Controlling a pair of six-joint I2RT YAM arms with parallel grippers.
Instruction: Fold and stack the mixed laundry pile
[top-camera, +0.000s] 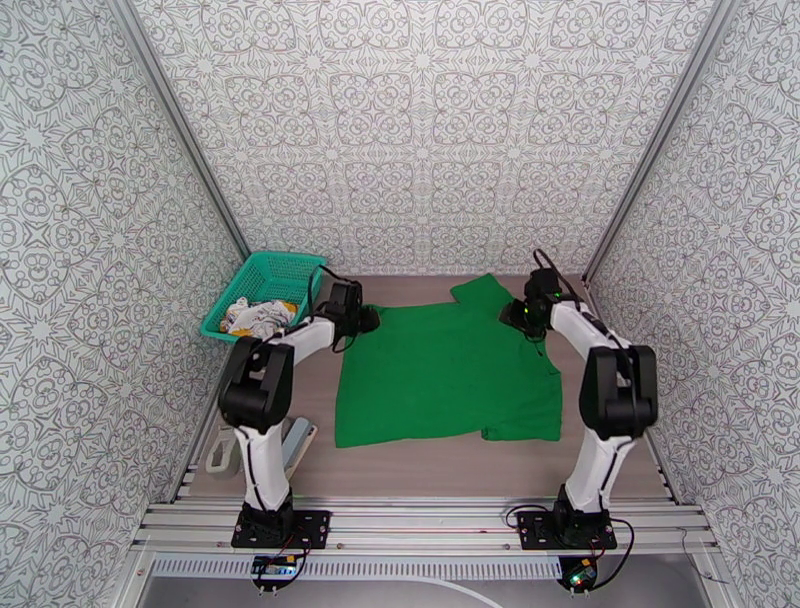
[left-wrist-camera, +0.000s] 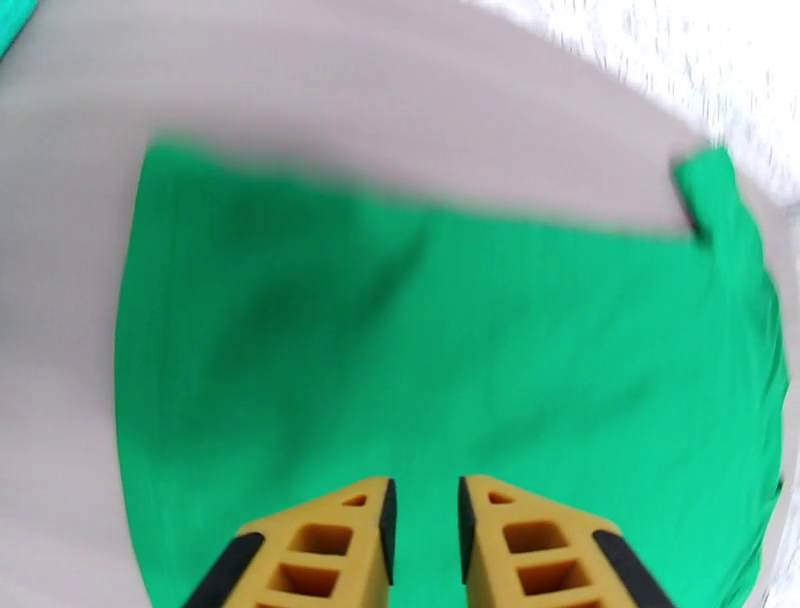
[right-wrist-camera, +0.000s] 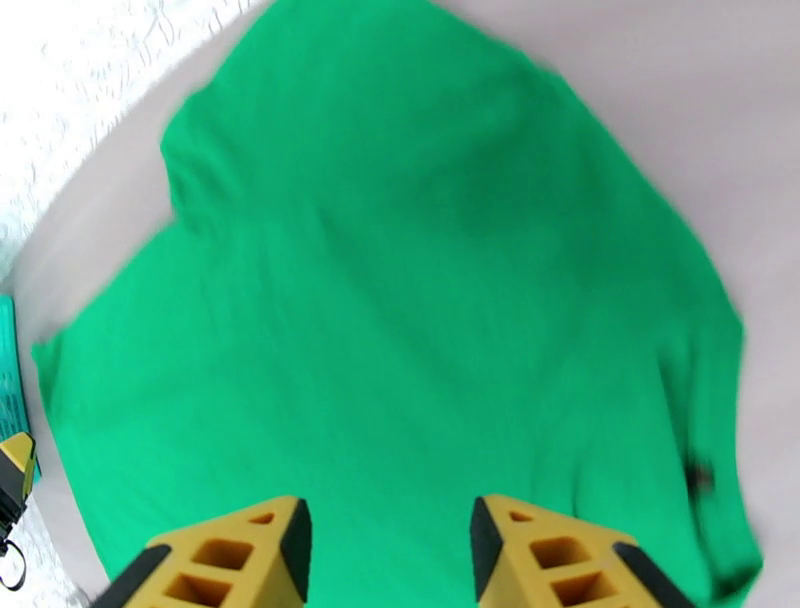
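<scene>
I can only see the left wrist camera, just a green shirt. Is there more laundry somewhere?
Observer: Yes, a white printed garment lies crumpled in the basket, left of the shirt.
Child: Where's the other pincer?
Observer: The right pincer is at the shirt's far right edge, jaws wide apart, holding nothing.
Child: And where's mine?
Observer: The left pincer is at the shirt's far left corner, beside the basket.

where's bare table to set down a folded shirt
Bare table: the strip between the green shirt and the near rail, and the strip behind it by the back wall. Crowded left, around the basket and left hand.
</scene>
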